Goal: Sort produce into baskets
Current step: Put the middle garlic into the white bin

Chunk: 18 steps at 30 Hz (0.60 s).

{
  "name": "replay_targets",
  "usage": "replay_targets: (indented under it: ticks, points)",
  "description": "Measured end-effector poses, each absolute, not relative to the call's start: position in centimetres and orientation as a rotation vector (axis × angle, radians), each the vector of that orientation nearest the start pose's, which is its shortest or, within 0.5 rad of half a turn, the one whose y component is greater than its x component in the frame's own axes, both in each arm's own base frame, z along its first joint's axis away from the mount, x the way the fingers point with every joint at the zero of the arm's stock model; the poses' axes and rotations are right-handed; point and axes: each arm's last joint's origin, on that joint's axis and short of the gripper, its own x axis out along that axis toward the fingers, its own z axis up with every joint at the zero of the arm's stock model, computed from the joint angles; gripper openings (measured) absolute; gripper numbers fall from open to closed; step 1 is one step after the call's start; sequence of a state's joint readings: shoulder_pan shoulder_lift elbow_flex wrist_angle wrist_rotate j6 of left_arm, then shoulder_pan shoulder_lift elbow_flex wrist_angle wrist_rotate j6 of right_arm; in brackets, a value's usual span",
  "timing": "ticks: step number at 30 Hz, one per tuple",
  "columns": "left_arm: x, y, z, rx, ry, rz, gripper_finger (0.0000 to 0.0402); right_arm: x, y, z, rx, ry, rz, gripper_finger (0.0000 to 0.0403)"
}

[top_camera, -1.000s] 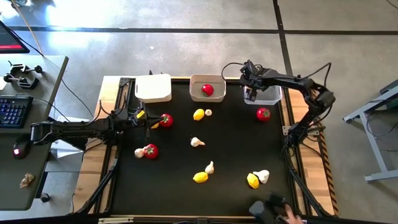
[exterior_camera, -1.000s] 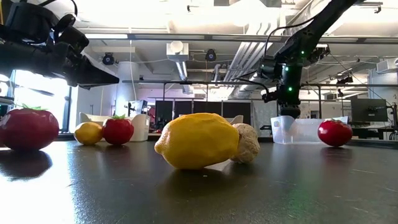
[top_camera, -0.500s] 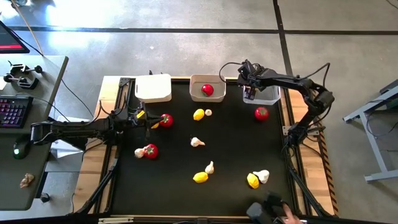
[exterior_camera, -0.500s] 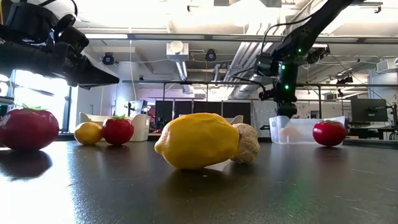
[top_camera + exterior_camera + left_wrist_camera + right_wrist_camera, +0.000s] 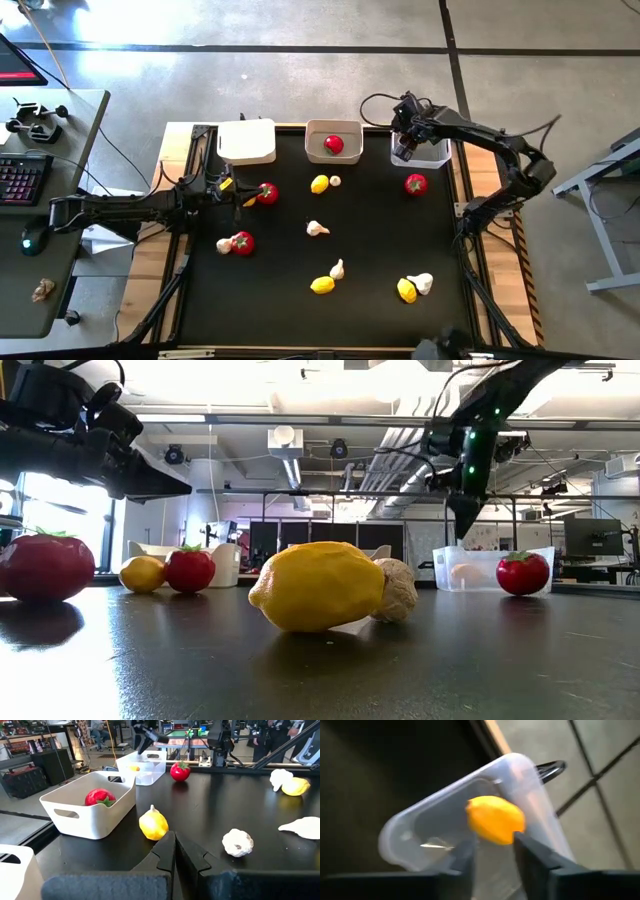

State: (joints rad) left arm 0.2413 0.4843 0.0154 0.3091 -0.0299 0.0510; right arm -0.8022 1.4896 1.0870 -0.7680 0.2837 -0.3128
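Note:
My right gripper [image 5: 404, 133] hangs open over the clear basket [image 5: 444, 152] at the far right. A lemon [image 5: 495, 819] lies in that basket below the fingers, clear of them. One tomato [image 5: 333, 144] lies in the greyish-white basket [image 5: 310, 140], and the white basket [image 5: 247, 140] stands at the far left. A tomato [image 5: 415, 183] rests on the mat beside the clear basket. More tomatoes [image 5: 242, 241], lemons [image 5: 322, 285] and garlic bulbs [image 5: 317, 228] lie scattered on the mat. My left gripper [image 5: 174, 845] waits shut at the left, next to a tomato [image 5: 266, 192].
The black mat [image 5: 370, 230] has open stretches between the scattered pieces. A lemon [image 5: 319, 183] and a small garlic bulb [image 5: 335, 181] lie just in front of the middle basket. A desk with a keyboard [image 5: 20, 180] stands beyond the table's left edge.
My right gripper has risen out of the clear basket and rolled about its own axis. The lemon now shows lying in that basket. The tomato beside the clear basket has rolled a little toward the table's left.

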Motion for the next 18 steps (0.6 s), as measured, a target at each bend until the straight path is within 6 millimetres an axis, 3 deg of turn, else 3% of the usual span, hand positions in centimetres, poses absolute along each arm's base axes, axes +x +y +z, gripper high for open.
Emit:
replay_targets:
  ticks: [2, 4, 8, 13, 18]
  points:
    - [12.4, 3.1, 15.3, 0.031, 0.170, 0.267, 0.0000, 19.3, -20.4, 24.2, 0.101, 1.282, -0.725, 0.0039]
    - [12.3, 3.1, 15.3, 0.033, 0.173, 0.267, 0.0000, 19.7, -19.5, 24.5, 0.112, 1.253, -0.693, 0.0011]
    - [12.3, 3.1, 15.3, 0.037, 0.172, 0.266, 0.0000, 21.0, -17.8, 25.2, 0.086, 1.158, -0.672, 0.0022]
    - [12.4, 3.1, 15.4, 0.039, 0.169, 0.266, 0.0000, 22.5, -15.5, 25.6, 0.073, 0.989, -0.605, 0.0003]
    - [12.4, 3.1, 15.5, 0.041, 0.156, 0.267, 0.0000, 24.3, -12.8, 24.2, 0.075, 0.786, -0.534, 0.0001]
